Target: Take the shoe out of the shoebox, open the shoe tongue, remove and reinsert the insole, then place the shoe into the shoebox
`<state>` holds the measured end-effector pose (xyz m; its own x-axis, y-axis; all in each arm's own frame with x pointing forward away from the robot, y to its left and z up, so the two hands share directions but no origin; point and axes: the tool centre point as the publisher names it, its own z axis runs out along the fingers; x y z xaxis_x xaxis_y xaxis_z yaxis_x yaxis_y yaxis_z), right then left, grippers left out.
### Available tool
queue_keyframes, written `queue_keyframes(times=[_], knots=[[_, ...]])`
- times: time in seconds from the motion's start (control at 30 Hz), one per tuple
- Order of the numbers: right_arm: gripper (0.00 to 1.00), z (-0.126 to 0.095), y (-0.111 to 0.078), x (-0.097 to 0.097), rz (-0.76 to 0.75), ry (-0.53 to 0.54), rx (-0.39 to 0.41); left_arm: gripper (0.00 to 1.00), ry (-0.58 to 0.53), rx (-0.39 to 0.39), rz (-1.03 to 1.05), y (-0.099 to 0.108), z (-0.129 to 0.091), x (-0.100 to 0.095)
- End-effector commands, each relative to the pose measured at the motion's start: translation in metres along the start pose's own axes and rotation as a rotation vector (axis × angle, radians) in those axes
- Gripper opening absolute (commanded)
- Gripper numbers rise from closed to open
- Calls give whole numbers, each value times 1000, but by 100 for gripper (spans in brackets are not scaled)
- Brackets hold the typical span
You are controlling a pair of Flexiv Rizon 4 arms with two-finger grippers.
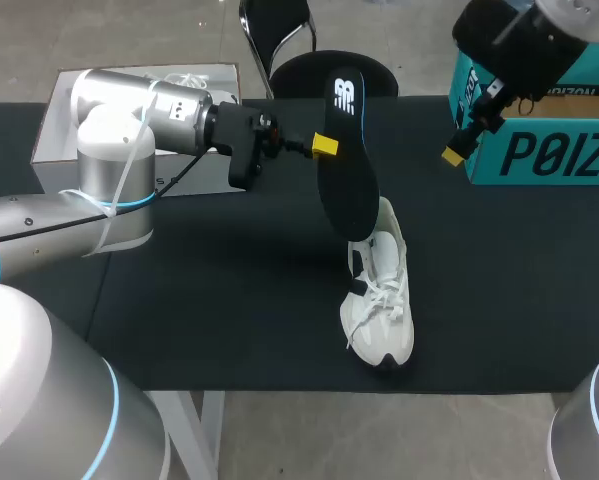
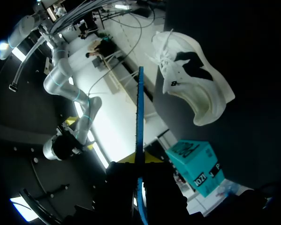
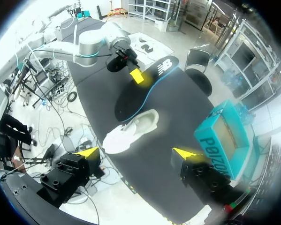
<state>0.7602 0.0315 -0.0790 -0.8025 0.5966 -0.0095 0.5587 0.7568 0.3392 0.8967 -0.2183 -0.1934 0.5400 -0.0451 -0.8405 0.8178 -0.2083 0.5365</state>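
Currently on record, four items.

Item one: insole (image 1: 351, 195), black with a blue edge and a white logo at its upper end. It is pinched in my left claw (image 1: 326, 146), whose fingers press on it from both sides. It hangs tilted in the air, with the logo end above the claw and the other end below it, down at the shoe's opening. Whether it touches the shoe there I cannot tell. Seen from the left wrist, it runs straight out from between the fingers as a thin blue line.

Item two: shoe (image 1: 381, 305), white and laced, resting on its sole on the black desk (image 1: 229, 300). It sits below and ahead of my left claw, outside the shoebox.

Item three: shoebox (image 1: 539, 150), teal, on the desk just beyond my right claw and well apart from the shoe.

Item four: right claw (image 3: 136, 153), fingers spread wide with nothing between them, hanging above the desk. The shoe and insole lie ahead of it, and the shoebox sits beside one finger.
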Motion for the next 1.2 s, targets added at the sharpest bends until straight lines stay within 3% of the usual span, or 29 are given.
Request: queue_keyframes(times=[0.03,0.2,0.43,0.87,1.2], knots=[[100,12,6,-26,40,113,-49,0,0,1,2,0,0,1],[100,34,-1,-45,141,293,-189,0,0,1,2,0,0,1],[100,48,4,-48,190,367,-228,0,0,1,2,0,0,1],[100,68,20,-50,226,406,-314,0,0,1,2,0,0,1],[100,77,35,-54,256,396,-442,0,0,1,2,0,0,1]])
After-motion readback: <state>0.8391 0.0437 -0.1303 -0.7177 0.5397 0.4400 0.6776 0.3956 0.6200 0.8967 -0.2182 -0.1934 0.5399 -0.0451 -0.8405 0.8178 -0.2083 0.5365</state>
